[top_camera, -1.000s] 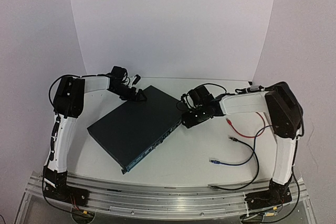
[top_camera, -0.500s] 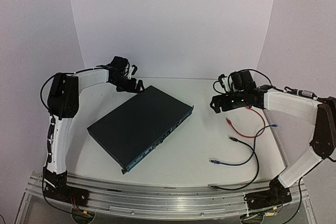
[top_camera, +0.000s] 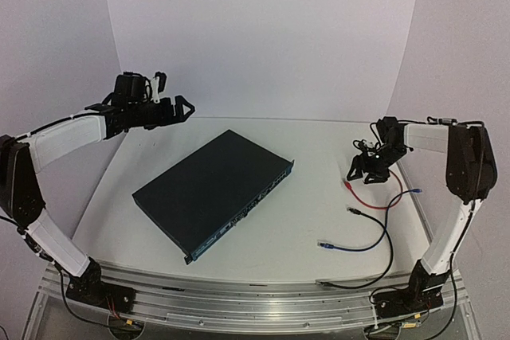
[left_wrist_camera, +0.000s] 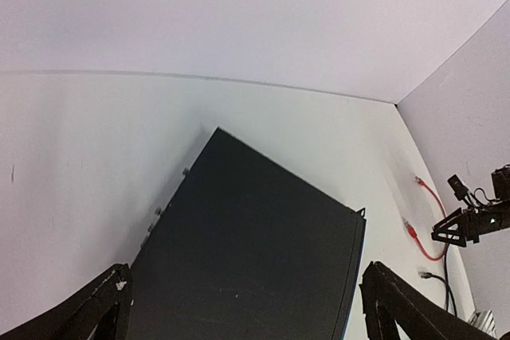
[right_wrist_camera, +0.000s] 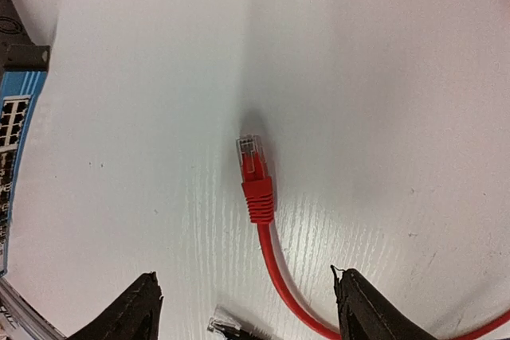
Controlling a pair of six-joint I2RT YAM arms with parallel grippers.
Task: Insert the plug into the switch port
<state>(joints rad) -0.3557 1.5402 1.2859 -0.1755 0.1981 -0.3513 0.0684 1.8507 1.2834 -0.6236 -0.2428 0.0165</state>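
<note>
**Left arm.** We find the left claw (top_camera: pixel 182 108) raised at the upper left of the top view, well apart from the switch (top_camera: pixel 209 190). Its fingers are spread and hold nothing. In the left wrist view they sit at the two lower corners, with the switch's dark top showing between them.

**Switch.** It lies flat on the white surface (top_camera: pixel 311 197), left of centre in the top view and set diagonally. The ports (right_wrist_camera: pixel 11 121) run along the long thin face turned toward the lower right. The right wrist view shows that blue face at its left edge.

**Cables.** Right of the switch, three loose ends lie on the surface: the red plug (top_camera: pixel 347 184) uppermost, a black plug (top_camera: pixel 351 210) below it, and a blue plug (top_camera: pixel 323 244) lowest. All lie apart from the switch.

**Right arm.** The right claw (top_camera: pixel 369 171) sits at the right of the top view, just beside the red plug and pointing down. In its wrist view the fingers are spread. The red plug lies on the surface beyond them, untouched, with its clear tip toward the upper frame.
</note>
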